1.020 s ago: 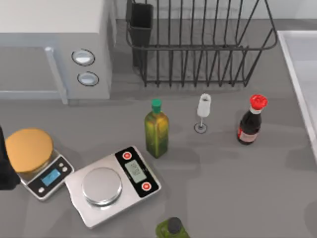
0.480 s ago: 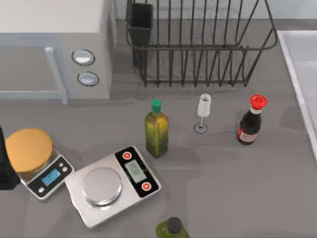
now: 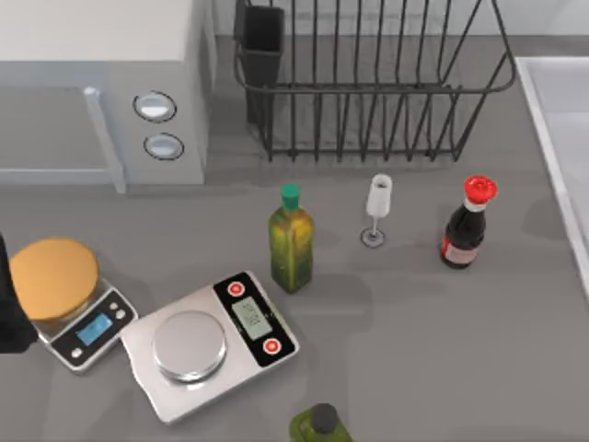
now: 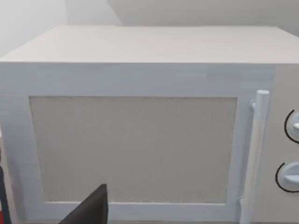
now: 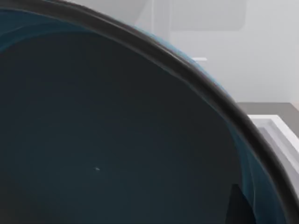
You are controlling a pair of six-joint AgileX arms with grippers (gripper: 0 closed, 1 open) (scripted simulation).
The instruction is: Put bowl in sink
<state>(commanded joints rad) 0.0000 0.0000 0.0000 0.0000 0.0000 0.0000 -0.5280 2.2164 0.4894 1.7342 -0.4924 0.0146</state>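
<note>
The bowl (image 5: 107, 140) looms close before the right wrist camera, seemingly carried toward the sink (image 3: 561, 120) at the tabletop's right; the hand's grip I cannot tell.

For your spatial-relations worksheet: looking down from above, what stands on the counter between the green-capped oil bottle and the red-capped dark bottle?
In the top view, a small white stemmed glass stands upright between the oil bottle and the red-capped bottle, touching neither.
</note>
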